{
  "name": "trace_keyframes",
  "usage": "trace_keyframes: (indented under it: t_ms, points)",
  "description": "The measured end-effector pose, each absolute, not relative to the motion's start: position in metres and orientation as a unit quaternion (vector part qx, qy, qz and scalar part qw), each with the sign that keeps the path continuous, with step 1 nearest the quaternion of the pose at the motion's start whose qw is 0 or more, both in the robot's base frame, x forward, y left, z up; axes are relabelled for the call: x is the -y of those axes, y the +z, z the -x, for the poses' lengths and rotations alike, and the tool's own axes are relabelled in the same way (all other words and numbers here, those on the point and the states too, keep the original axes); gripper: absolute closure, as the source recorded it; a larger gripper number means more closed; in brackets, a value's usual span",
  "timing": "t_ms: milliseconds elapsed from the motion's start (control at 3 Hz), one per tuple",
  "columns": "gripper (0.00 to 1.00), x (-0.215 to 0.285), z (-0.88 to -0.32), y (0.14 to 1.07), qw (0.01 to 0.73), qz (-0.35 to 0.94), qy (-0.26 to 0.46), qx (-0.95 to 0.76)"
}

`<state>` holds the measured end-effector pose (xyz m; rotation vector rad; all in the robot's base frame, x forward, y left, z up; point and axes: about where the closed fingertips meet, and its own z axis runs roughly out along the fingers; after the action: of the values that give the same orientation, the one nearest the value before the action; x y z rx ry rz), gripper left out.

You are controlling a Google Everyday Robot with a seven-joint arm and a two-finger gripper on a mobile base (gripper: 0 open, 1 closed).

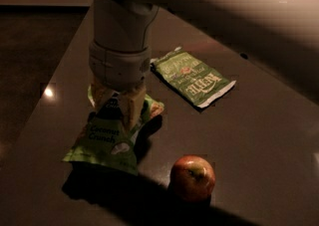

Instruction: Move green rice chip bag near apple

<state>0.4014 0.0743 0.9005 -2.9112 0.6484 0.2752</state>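
Note:
The green rice chip bag (107, 138), a light-green pouch reading "Coconut Crunch", hangs a little above the dark table at front left, with its shadow below it. My gripper (118, 104) comes straight down from the white arm and is starting to open at the bag's top; the pale fingers (130, 106) are at its upper edge. The apple (192, 177), small and red with a yellow-green patch at the stem, sits on the table just right of the bag's lower corner, a short gap away.
A flat green-and-white Kettle bag (193, 78) lies on the table (259, 135) behind the apple. The table's left edge runs close to the bag, with dark floor beyond. My arm crosses the upper view.

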Motion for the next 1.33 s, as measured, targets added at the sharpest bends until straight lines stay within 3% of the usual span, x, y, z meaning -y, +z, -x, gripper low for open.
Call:
trace_keyframes:
  t_ms: [1000, 1333]
  points:
    - [0.12, -0.046, -0.396, 0.891, 0.070, 0.961, 0.093, -0.250]
    - [0.00, -0.044, -0.396, 0.889, 0.070, 0.961, 0.093, -0.252]
